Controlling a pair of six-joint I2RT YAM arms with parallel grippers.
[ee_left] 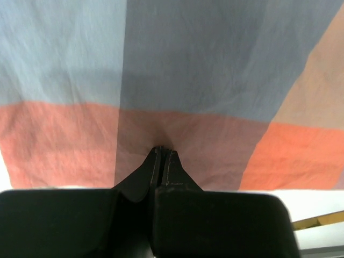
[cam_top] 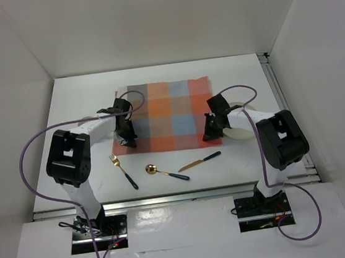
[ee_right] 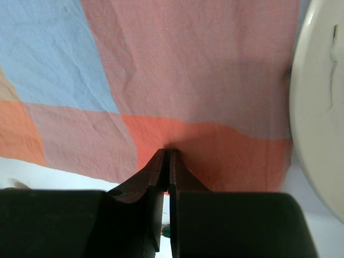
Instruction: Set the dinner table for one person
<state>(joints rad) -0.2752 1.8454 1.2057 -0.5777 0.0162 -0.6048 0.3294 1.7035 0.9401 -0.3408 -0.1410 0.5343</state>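
Desk setting, one entry: I am pinching my left end effector [ee_left: 162, 151] and right end effector [ee_right: 167, 153] closed on the near edge of the checked mat [cam_top: 170, 110], which is lying mid-desk [cam_top: 77, 109].

Item count: one dinner table [cam_top: 82, 102], one checked mat [cam_top: 168, 114], one plate [cam_top: 238, 135], one fork [cam_top: 122, 171], one spoon [cam_top: 166, 171], one knife [cam_top: 199, 161], two robot arms [cam_top: 69, 156] [cam_top: 282, 138].

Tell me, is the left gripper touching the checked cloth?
Touching. The left wrist view shows the left gripper shut, its tips pinching a pucker in the checked cloth.
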